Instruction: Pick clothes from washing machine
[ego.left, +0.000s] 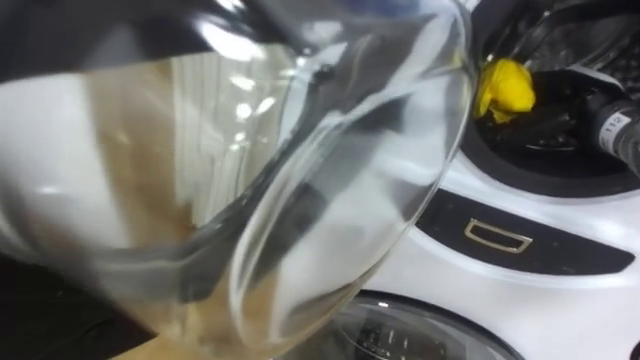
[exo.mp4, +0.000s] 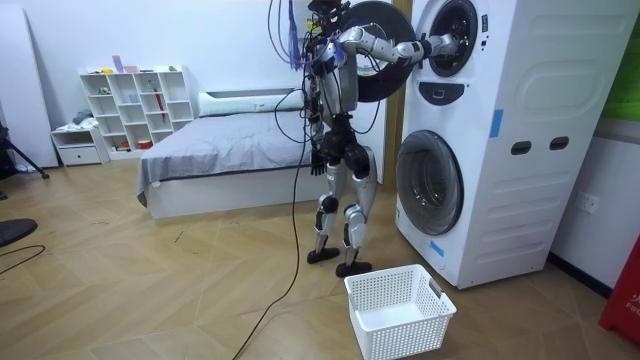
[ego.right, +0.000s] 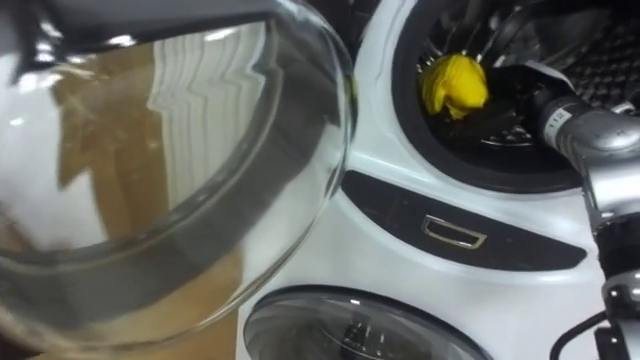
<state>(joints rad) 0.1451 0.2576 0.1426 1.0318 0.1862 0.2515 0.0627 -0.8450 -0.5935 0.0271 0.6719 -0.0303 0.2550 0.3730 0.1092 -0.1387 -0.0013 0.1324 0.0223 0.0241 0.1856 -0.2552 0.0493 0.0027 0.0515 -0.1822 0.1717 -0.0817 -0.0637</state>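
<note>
Stance: the robot stands upright in front of the stacked washing machine (exo.mp4: 480, 140), with its right arm raised and stretched out to the upper drum (ego.right: 590, 45).
Yellow cloth (ego.left: 503, 88): bunched just inside the drum's rim, at the side of the drum nearest the open door.
Right hand (exo.mp4: 431, 46): in the mouth of the drum, just beside the cloth. Its fingers are hard to make out in the dark of the drum, but they are closing on the cloth.
Left hand (exo.mp4: 318, 160): hangs by the hip, well below the drum and idle. It is open.
Glass door (ego.left: 300, 200): stands open to the left of the drum, close in front of the robot's head.
Basket (exo.mp4: 400, 310): white, on the floor well below the drum and out in front of it.
Step in hand: probably reaching for and gripping the cloth; nothing is out of the drum yet.
Risk, weak hold: if only a fold is caught, the cloth may slip back into the drum or fall to the floor short of the basket.
Risk, snag: on the way out, the cloth may catch on the drum's rim and pull free of the hand.
Risk, door: the arm passes close to the door left of the drum, and a knock could swing the door onto the arm.
Risk, sight: with the hand deep in the drum's shadow, a missed grip would be hard to spot.
</note>
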